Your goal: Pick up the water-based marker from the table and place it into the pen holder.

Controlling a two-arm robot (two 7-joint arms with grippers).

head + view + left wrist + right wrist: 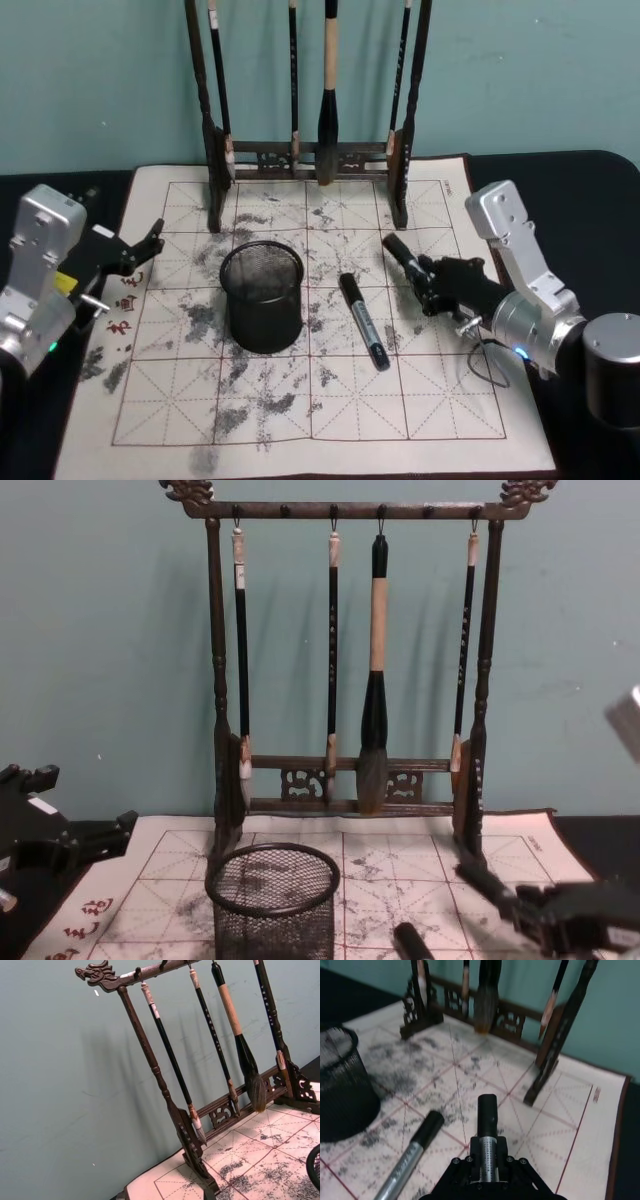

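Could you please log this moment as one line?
right gripper: jaws shut on marker; second marker: on mat; pen holder: empty; left gripper: idle

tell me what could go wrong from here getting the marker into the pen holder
The right gripper holds its marker nearly level; without tilting, it may hit the rim of the pen holder and tip it. A second marker lies on the mat between them; a low sweep could knock it. The brush rack stands close behind the held tip; a swing could clip it. The left gripper sits parked at the mat's left edge.
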